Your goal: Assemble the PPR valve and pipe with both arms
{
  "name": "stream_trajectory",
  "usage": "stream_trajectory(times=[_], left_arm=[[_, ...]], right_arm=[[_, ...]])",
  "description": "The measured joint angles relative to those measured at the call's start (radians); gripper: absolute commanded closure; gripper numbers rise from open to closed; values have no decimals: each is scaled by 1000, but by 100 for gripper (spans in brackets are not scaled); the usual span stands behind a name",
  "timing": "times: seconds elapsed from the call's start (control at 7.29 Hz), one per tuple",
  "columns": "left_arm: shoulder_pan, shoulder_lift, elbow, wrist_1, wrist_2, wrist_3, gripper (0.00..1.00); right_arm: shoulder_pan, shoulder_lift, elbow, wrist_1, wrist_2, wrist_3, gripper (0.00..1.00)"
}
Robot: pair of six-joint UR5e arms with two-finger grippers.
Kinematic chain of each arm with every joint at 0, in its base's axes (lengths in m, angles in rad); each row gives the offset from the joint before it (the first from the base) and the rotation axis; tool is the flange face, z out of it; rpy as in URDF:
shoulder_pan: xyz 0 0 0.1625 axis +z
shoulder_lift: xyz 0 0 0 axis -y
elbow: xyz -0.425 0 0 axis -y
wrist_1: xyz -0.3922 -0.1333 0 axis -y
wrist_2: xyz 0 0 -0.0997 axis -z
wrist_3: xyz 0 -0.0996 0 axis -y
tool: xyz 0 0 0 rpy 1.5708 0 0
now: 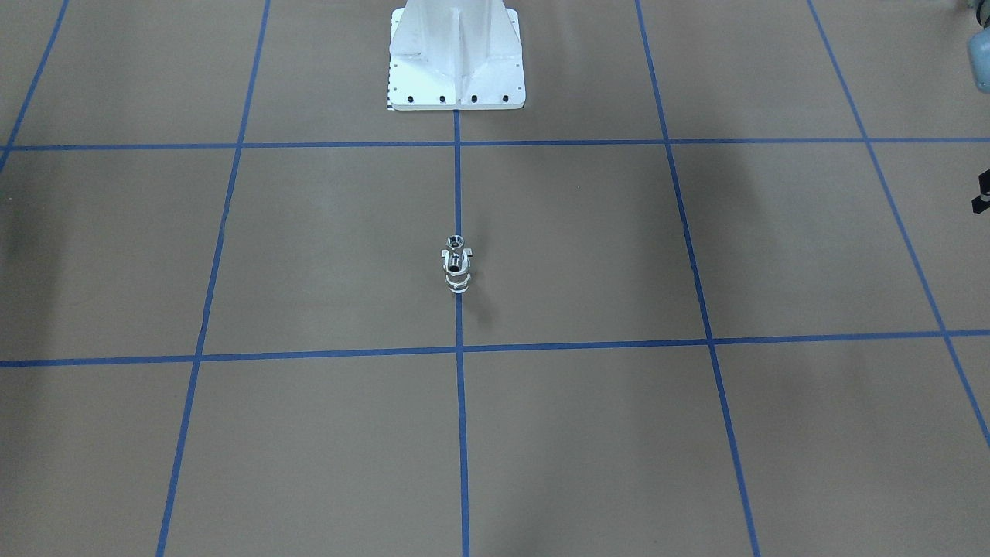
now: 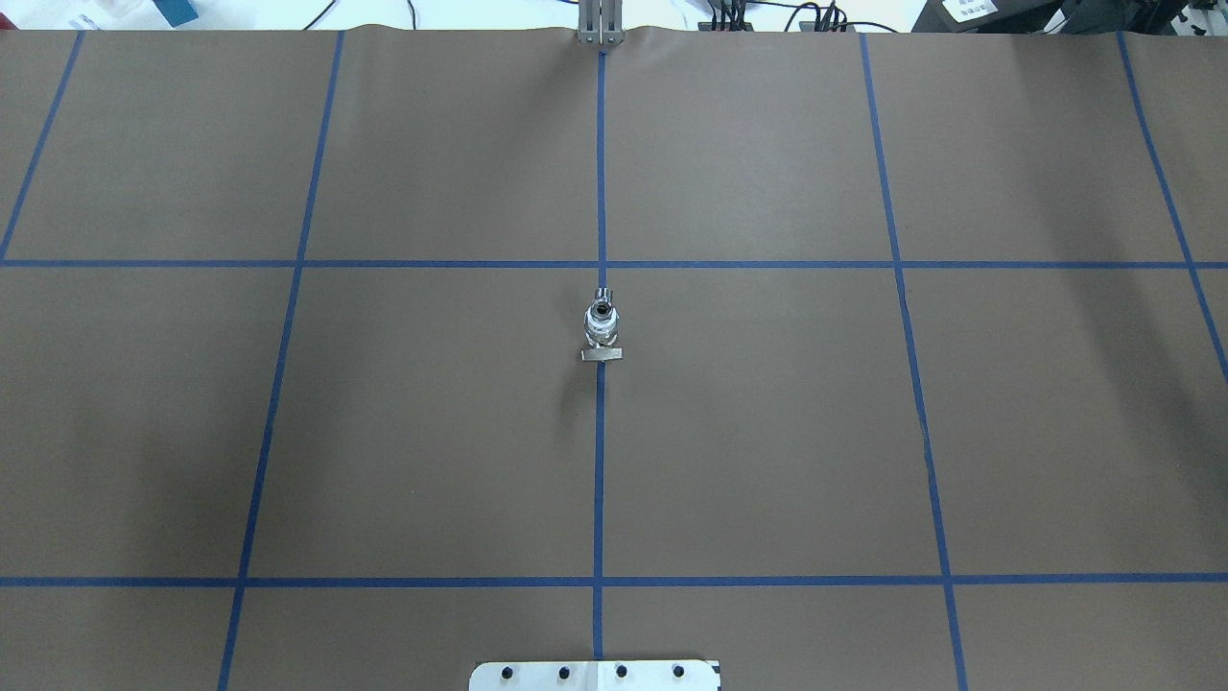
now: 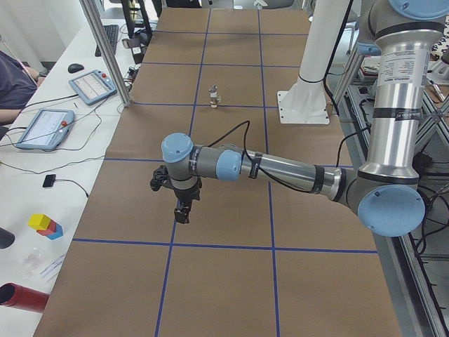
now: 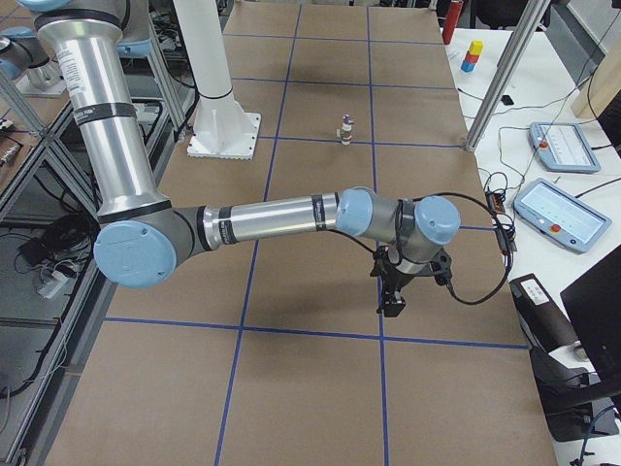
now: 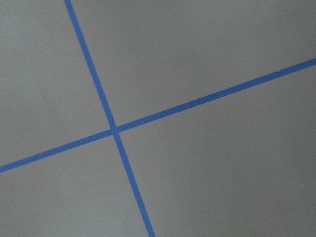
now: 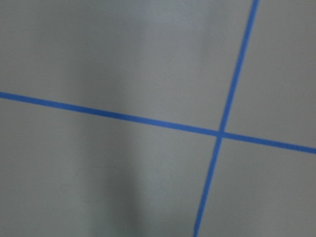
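PPR valve [image 1: 456, 278], upright at frame centre, stands well apart from left gripper [image 3: 182, 215] and right gripper [image 4: 392, 305] alike; both hold nothing, though we cannot tell their opening.

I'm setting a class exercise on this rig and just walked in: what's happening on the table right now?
Nothing is being handled. The PPR valve and the pipe stand stacked as one upright piece on the centre blue line. The left tool and the right tool hang above the table towards opposite ends, far from it.
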Motion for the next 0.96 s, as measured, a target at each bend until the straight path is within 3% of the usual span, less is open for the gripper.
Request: stream_trajectory(times=[0.41,0.96], left_arm=[[-17,12,26,-2,1,-7,1],[-71,15,96,-4,-7,27,0]], right_arm=[[32,-101,-83,267,-15,-12,1],[35,-117,-69,296,-18,5,1]])
